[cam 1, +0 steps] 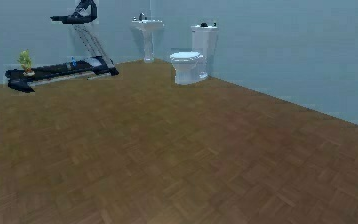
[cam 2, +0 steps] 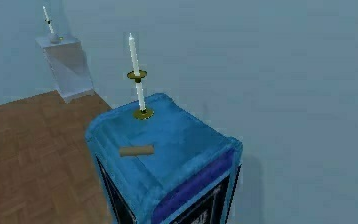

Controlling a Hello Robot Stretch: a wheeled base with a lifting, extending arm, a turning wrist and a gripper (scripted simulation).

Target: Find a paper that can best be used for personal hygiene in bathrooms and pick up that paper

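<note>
Progress: early, by judgement. The search stage was under way; the pick-up was not yet begun. Left to do: locate the paper, approach it, grasp it and lift it.

Landmark: a white toilet (cam 1: 190, 65) stood against the far wall, across a wide wooden floor (cam 1: 167, 150). A pedestal sink (cam 1: 147, 35) stood just beside the toilet, toward the forward view's left. A treadmill (cam 1: 72, 55) lay farther from the toilet on that same side, with a small plant (cam 1: 26, 62) at its left end.

Task's thing: the paper's place could not be told. Small dark things (cam 1: 206, 25) sat on the toilet's tank, too small to name. The paper's look therefore could not be reported. By judgement, the toilet's surroundings were the likeliest place to inspect.

Arm side view: a blue cabinet (cam 2: 167, 150) carried a white candle (cam 2: 137, 80) and a small brown thing (cam 2: 136, 151). Its position relative to the toilet could not be told.

Gripper: the state of its jaws could not be told.
</note>
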